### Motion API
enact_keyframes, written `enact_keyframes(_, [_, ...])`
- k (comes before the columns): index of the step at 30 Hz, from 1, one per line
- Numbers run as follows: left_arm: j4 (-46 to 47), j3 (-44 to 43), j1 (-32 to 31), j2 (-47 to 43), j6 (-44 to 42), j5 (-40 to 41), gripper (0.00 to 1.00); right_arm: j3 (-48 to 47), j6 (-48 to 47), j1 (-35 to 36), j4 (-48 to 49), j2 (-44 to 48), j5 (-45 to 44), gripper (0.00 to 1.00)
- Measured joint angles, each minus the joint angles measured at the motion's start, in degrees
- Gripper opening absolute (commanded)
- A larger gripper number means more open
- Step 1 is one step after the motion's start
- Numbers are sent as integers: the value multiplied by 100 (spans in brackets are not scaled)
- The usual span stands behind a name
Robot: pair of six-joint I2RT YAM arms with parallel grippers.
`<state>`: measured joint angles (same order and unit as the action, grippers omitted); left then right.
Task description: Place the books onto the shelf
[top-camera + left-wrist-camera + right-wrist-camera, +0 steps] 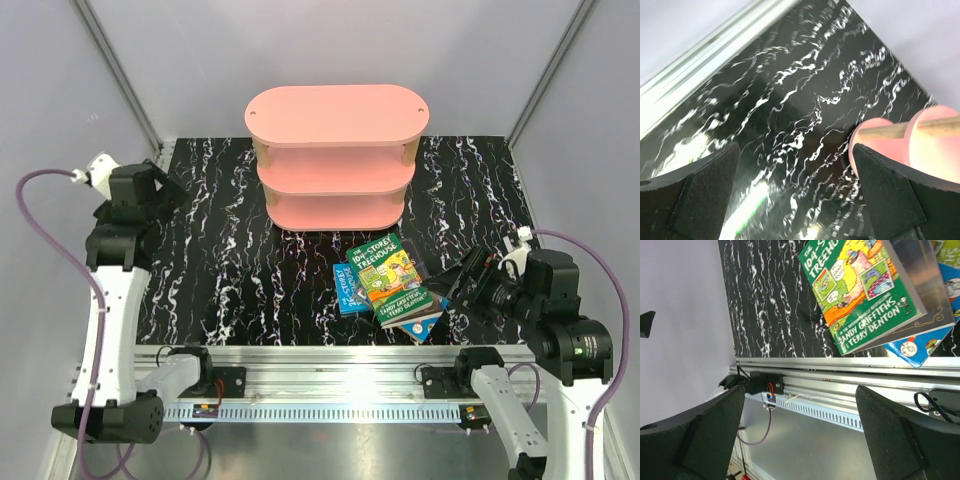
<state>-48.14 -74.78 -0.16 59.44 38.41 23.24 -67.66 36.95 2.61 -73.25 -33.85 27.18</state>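
Books (392,282) by rail (300,357) — perhaps touching

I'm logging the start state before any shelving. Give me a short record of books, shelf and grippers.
books: one untidy stack on the table, in front of the shelf
top of stack: green Treehouse, face up
underneath: blue books sticking out at the edges
shelf: pink, three tiers, no book seen on it
left gripper: open, empty, over bare table by the shelf's end
right gripper: open, empty, just right of the stack
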Motion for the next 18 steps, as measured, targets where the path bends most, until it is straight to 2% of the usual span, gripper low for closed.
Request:
enact_keyframes(2, [-479, -232, 2, -210, 280, 103, 99, -9, 26, 181, 15, 37, 17, 100])
enact_keyframes(4, [-645, -177, 17, -610, 197, -107, 99, -9, 48, 328, 17, 96, 22, 100])
enact_keyframes(11, [-601, 1158, 11, -2673, 26, -1779, 99, -350, 13, 815, -87, 181, -103, 100])
enact_keyframes(18, [-479, 2422, -26, -3016, 332, -3202, 99, -638, -188, 1040, -328, 269, -352, 100])
